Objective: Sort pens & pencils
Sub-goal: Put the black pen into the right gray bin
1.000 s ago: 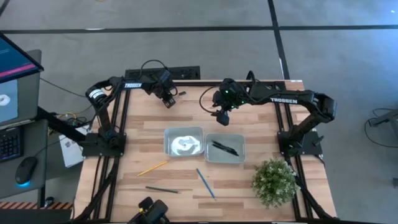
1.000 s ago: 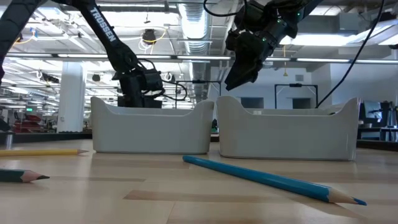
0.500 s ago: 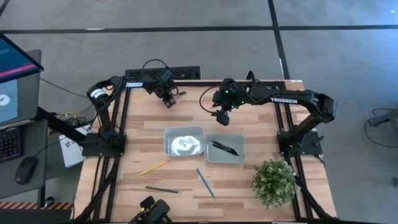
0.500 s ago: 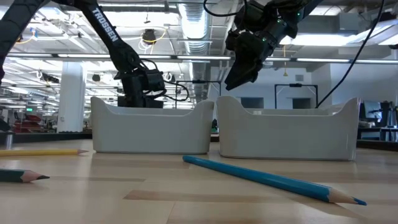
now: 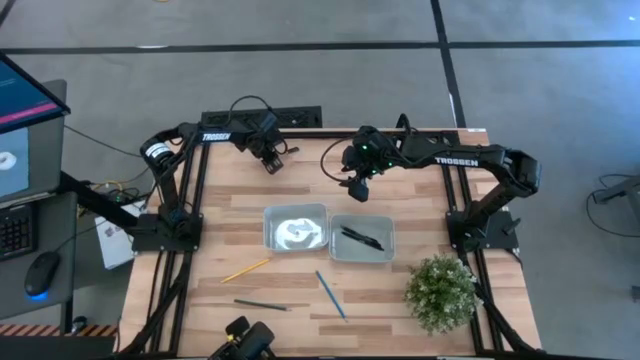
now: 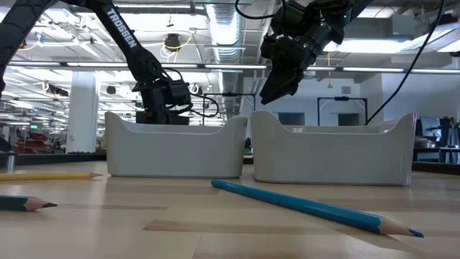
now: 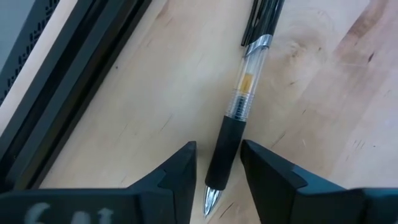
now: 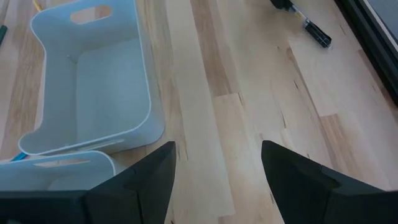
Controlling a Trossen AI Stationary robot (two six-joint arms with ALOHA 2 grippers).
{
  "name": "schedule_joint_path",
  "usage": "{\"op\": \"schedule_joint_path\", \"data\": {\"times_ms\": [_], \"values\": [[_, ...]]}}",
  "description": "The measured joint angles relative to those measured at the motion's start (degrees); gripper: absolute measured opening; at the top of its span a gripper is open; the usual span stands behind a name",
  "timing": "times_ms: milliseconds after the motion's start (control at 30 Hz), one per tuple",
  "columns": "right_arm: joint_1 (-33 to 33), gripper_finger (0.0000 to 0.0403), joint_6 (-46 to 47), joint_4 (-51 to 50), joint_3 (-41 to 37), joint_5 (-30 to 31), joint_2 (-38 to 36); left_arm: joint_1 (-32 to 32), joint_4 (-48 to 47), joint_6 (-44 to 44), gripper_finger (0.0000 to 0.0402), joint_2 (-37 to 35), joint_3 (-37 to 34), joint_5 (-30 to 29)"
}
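Pen (image 7: 239,112) lies flat, tip between left hand (image 7: 217,177) fingers.

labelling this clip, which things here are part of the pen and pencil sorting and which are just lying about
Part of the job:
- pen between the left gripper's open jaws
- pens in the right bin
- yellow pencil, blue pencil, dark pencil on the table
- left bin

Lying about:
- potted plant
- monitor, mouse off the table
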Motion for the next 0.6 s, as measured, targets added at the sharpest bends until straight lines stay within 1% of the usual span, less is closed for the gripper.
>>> {"op": "schedule_joint_path", "data": {"times_ms": [267,367,467,600], "values": [[0.0,0.026,0.0,0.0,0.0,0.0,0.0,-0.07,-0.28,1.56,0.0047,0.0,0.02,0.53],[0.0,0.026,0.0,0.0,0.0,0.0,0.0,-0.07,-0.34,2.94,0.0028,-0.02,0.02,0.51],[0.0,0.026,0.02,-0.02,0.0,0.0,0.0,-0.07,-0.39,3.51,0.0023,-0.02,0.02,0.5],[0.0,0.026,0.0,0.0,0.0,0.0,0.0,-0.07,-0.37,3.56,0.0033,-0.02,-0.01,0.41]]}}
